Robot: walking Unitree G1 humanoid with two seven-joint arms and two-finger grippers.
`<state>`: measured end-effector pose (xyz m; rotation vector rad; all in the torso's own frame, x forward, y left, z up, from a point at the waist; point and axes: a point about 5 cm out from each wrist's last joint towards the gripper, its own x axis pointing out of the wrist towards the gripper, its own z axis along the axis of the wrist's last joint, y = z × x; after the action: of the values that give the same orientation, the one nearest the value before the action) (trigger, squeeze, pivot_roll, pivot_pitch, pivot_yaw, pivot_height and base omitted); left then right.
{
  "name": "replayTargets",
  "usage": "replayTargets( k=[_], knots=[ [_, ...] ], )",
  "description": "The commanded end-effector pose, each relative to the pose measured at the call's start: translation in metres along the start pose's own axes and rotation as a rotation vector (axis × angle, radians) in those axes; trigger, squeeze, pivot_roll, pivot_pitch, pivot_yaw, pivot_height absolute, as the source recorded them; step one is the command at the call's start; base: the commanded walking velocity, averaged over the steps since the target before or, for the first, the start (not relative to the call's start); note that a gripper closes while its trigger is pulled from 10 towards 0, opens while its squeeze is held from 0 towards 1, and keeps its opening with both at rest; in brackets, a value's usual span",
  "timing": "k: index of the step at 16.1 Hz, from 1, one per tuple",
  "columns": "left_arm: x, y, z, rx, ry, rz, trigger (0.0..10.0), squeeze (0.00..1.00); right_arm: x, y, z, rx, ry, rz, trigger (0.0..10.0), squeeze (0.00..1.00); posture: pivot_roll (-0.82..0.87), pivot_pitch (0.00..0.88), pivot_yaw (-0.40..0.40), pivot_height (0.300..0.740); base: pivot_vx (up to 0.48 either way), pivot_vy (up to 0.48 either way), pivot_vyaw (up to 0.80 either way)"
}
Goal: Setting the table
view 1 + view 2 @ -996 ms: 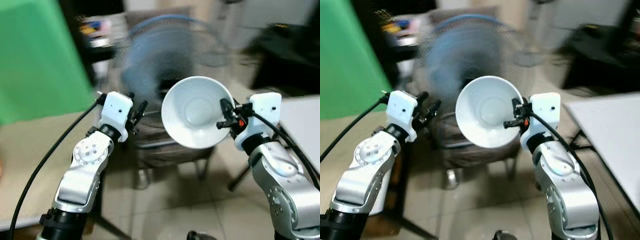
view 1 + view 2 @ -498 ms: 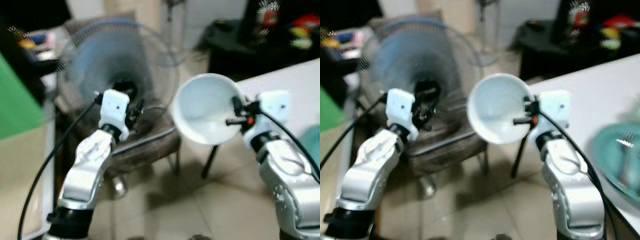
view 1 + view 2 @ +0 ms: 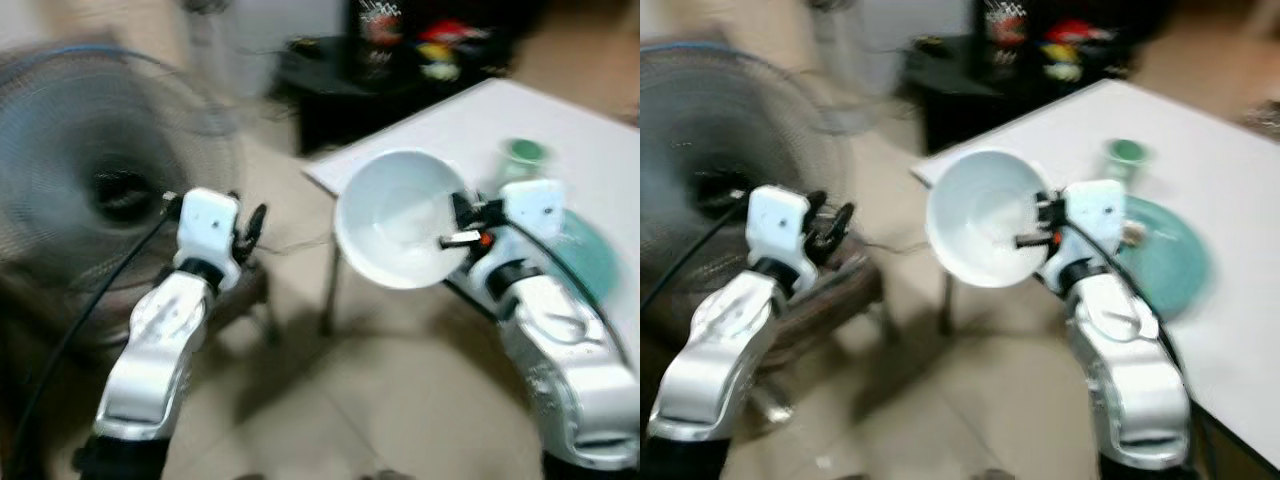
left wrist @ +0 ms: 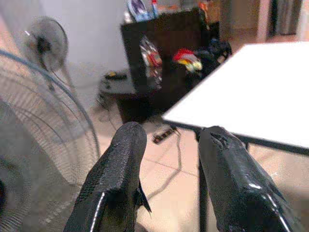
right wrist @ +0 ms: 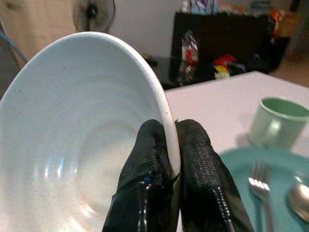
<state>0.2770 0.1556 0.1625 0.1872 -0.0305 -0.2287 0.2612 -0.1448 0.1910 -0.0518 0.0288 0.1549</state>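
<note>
The white table (image 3: 1200, 170) fills the upper right of the right eye view, its near corner reaching toward the frame's centre. On it, at right centre, we see a teal plate (image 3: 1175, 262) with a fork (image 5: 260, 181) and a spoon (image 5: 299, 198) lying on it, and a small green cup (image 3: 1127, 153) just beyond the plate. A large standing fan (image 3: 90, 190) takes up the left side, and a dark cabinet (image 4: 159, 53) stands along the top, behind the table.

We carry the white bowl (image 3: 985, 215) at the centre of the frame, tipped on edge so its open mouth faces the camera. It sits at the table's near corner, to the left of the plate and cup, so we judge that the bare table surface it needs lies to the right and upward in the frame. Our right arm is the nearer one by far.

The right gripper (image 5: 169, 159) pinches the bowl's rim, one black finger inside the wall and one outside, pressed nearly together with only the rim between them.

The left gripper (image 4: 169, 159) hangs at left centre, in front of the fan, its two fingers (image 4: 120, 164) parted with a clear gap and holding nothing; it is well apart from the table
</note>
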Motion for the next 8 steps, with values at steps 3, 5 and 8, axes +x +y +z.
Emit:
replayTargets(
  k=[3, 5, 8],
  knots=[
    [-0.0008, 0.0066, 0.0031, 0.008, -0.006, 0.056, 10.0, 0.00, 0.0036, 0.0043, 0.0115, 0.017, -0.054, 0.049, 10.0, 0.00, 0.08, 0.000, -0.031, 0.740, 0.000, 0.000, -0.80],
    [-0.0019, 0.0025, 0.0095, 0.001, -0.022, 0.033, 10.0, 0.00, 0.0076, 0.0008, 0.0101, 0.045, -0.051, 0.041, 10.0, 0.00, 0.11, 0.000, -0.032, 0.740, 0.000, 0.000, -0.80],
    [0.0015, 0.0083, 0.0074, -0.043, -0.027, 0.023, 10.0, 0.00, 0.0030, 0.0064, 0.0135, 0.052, -0.065, 0.039, 10.0, 0.00, 0.02, 0.000, 0.040, 0.740, 0.000, 0.000, -0.80]
  ],
)
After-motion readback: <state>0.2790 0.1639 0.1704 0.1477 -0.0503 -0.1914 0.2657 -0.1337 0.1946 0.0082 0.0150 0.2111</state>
